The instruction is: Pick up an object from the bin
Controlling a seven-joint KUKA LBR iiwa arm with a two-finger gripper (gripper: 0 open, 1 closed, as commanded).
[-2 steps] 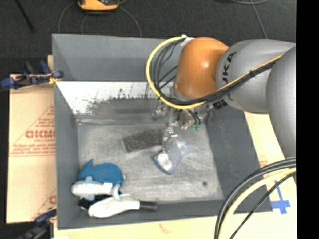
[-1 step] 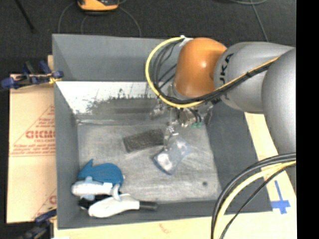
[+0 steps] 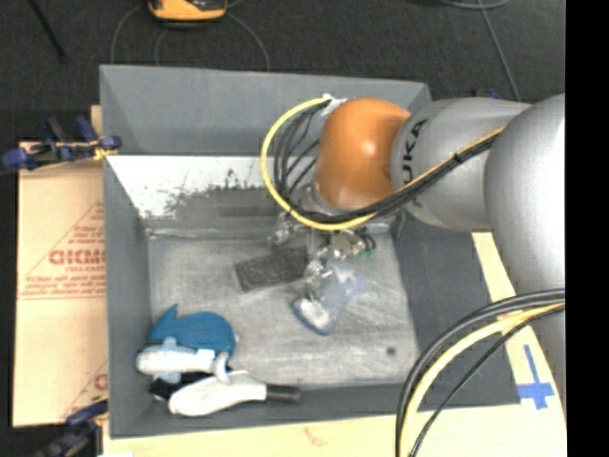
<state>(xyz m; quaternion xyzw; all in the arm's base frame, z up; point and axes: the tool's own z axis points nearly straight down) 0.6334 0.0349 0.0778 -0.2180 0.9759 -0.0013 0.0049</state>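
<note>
We see the jaws low over a clear bluish piece (image 3: 322, 307) central in the bin (image 3: 128, 284); whether they are apart or together we cannot tell. Lifting likely remains.

Light falls from above, even and fairly bright. The grey metal bin (image 3: 128, 255) has a pale, washed band along its far wall, while its right inner wall lies in the shade of the arm (image 3: 476, 169). The orange cover (image 3: 357, 155) on the wrist carries a soft sheen. A dim shadow sits on the bin floor beneath it. The white things (image 3: 205, 393) in the near left corner glare almost featureless; the surrounding floor (image 3: 314, 27) is light grey.
</note>
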